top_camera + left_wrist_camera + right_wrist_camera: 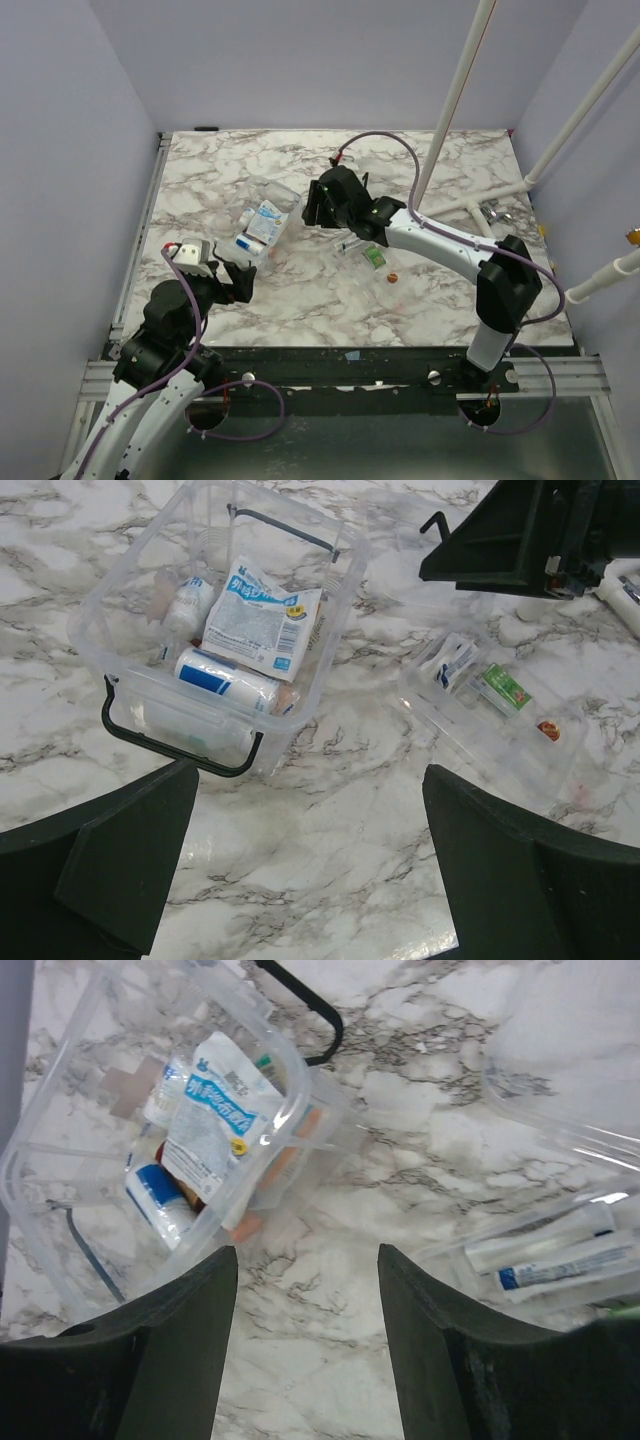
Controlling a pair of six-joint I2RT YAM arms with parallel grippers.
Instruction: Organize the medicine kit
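A clear plastic box with black handles stands left of the table's middle. It holds a white-and-blue packet, a bandage roll and a small bottle. A clear shallow tray lies to its right with sachets, a green packet and a small red item. My left gripper is open and empty, just in front of the box. My right gripper is open and empty above the marble between box and tray. Tubes lie at its right.
White poles rise at the back right, with a metal fitting at their foot. Lilac walls close the table on three sides. Another clear plastic piece lies beyond the tray. Bare marble lies in front of the box.
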